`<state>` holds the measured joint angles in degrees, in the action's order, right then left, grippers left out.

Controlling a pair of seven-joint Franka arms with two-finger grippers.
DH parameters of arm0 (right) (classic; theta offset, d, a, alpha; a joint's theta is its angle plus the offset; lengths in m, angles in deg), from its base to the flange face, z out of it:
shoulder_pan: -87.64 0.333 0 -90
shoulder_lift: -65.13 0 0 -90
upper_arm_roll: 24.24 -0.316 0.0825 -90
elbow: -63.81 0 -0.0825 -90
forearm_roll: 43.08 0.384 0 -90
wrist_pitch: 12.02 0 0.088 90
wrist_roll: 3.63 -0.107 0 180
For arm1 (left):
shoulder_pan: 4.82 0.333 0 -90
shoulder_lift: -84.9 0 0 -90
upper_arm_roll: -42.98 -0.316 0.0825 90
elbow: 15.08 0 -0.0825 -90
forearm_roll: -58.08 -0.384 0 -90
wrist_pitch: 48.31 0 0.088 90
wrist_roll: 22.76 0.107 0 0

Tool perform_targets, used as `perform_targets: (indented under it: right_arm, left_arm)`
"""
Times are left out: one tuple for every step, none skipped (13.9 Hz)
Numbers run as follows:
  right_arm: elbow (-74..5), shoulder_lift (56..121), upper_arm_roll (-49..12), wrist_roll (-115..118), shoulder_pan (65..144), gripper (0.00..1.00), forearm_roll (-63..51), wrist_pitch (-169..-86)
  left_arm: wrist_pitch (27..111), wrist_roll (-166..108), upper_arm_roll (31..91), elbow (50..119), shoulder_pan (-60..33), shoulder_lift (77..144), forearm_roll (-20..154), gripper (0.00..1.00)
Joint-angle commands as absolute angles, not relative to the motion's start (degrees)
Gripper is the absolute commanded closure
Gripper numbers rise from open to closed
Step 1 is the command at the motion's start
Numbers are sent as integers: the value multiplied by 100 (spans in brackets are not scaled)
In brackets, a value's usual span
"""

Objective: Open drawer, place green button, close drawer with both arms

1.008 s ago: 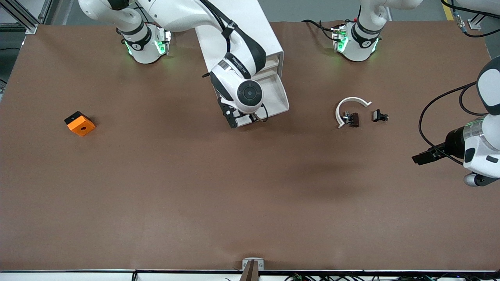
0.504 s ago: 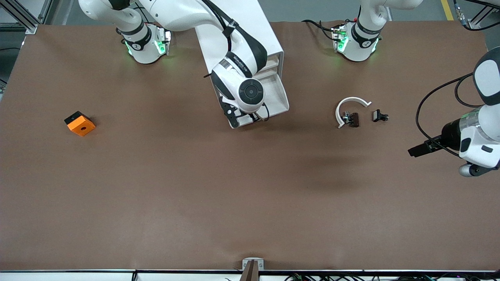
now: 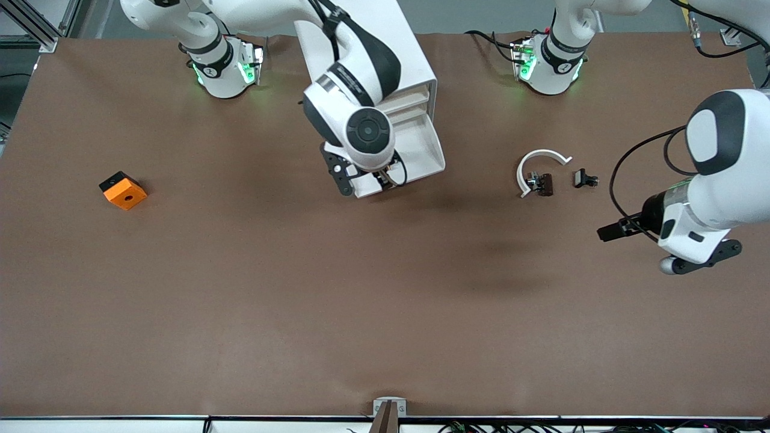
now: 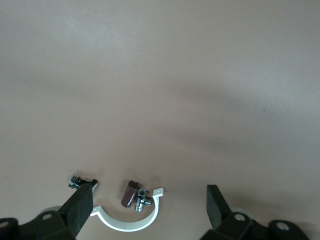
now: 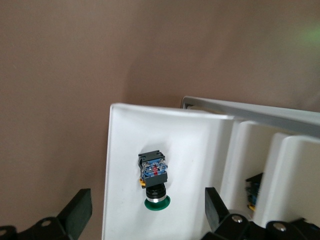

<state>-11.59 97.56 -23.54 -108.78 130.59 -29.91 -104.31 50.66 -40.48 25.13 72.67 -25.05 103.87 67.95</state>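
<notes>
The drawer [image 3: 424, 147] stands pulled out of the white cabinet [image 3: 409, 66]. In the right wrist view the button [image 5: 154, 177] lies on its side on the drawer's white floor [image 5: 127, 145], its green cap [image 5: 157, 202] toward the camera. My right gripper [image 5: 147, 212] is open and empty well above the button, one finger on each side and not touching it. In the front view the right gripper [image 3: 364, 180] hangs over the drawer's front end and hides the button. My left gripper [image 3: 609, 231] is open and empty over bare table near the small parts; it also shows in the left wrist view [image 4: 148, 210].
A white curved clamp [image 3: 541, 159] lies with a dark cylinder [image 3: 545, 184] and a black clip [image 3: 585, 178] toward the left arm's end. An orange block [image 3: 123, 190] lies toward the right arm's end. Neighbouring drawers [image 5: 255, 150] stick out partly.
The left arm has swung in from the table's edge toward the small parts. The right wrist has shifted slightly over the drawer's front, away from the button.
</notes>
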Motion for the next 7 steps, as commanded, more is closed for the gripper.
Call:
perform_targets:
  right_arm:
    - [-722, 9589, -2433, -10910, 12528, 0, -2867, -9791]
    - [-625, 9493, -2442, -10884, 12369, 0, -2867, -9606]
    - [-581, 9379, -2442, -10866, 12237, 0, -2867, -9482]
    - [-580, 9221, -2450, -10648, 12140, 0, -2867, -9394]
    - [-589, 8985, -2433, -10124, 12052, 0, -2875, -9289]
    - [-633, 8765, -2407, -9675, 11982, 0, -2893, -9053]
    - [-633, 8623, -2407, -9392, 11833, 0, -2919, -8859]
  left_arm:
    - [5346, -3989, 2716, 7325, -2521, 10493, 6704, 0]
    - [5443, -3989, 2803, 7333, -2521, 10598, 6713, 0]
    - [5548, -3998, 2891, 7359, -2530, 10660, 6722, 0]
    - [5671, -4007, 2944, 7412, -2538, 10696, 6722, 0]
    - [5733, -4007, 2988, 7447, -2538, 10748, 6722, 0]
    - [5812, -4007, 3093, 7448, -2538, 10827, 6722, 0]
    - [5935, -4051, 3138, 7448, -2547, 10897, 6705, 0]
